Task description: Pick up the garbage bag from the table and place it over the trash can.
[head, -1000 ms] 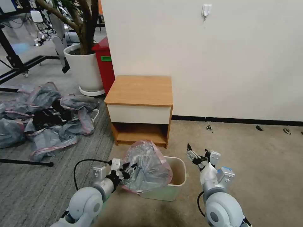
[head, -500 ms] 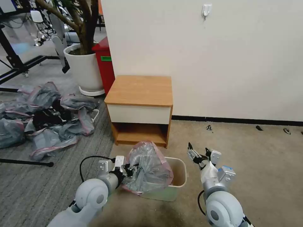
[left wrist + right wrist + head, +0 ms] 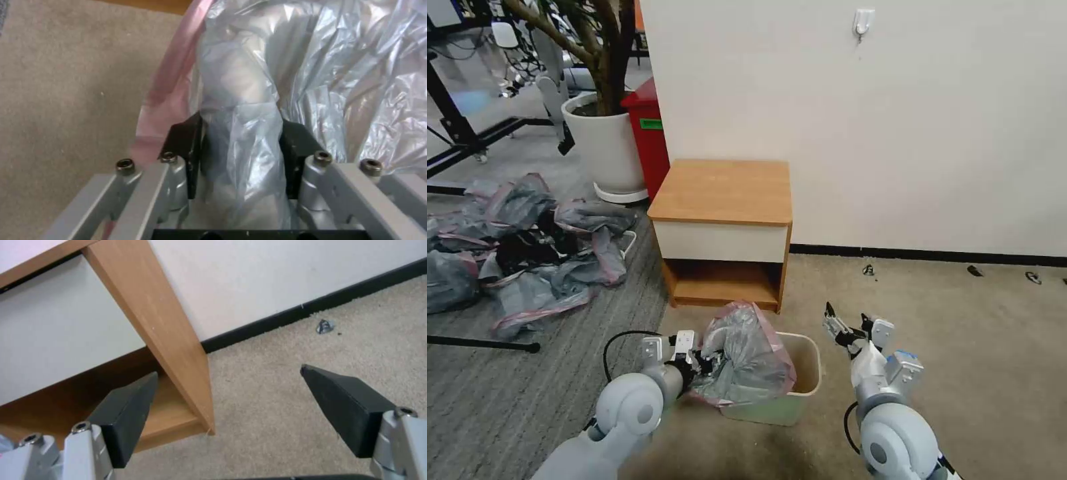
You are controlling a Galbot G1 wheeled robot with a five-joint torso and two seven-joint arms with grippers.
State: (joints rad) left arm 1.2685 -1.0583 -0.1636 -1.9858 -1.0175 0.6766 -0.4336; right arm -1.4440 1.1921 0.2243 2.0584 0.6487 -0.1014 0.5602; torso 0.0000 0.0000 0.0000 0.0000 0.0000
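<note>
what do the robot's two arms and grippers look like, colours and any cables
Both arms are glossy pale grey-white shells with rounded joint housings. The left gripper has silver metal linkage bars with hex bolts and black finger pads; a black cable loops from its wrist. The right gripper has the same silver links, wedge-shaped black pads, a blue patch on its wrist block and a black cable below.
</note>
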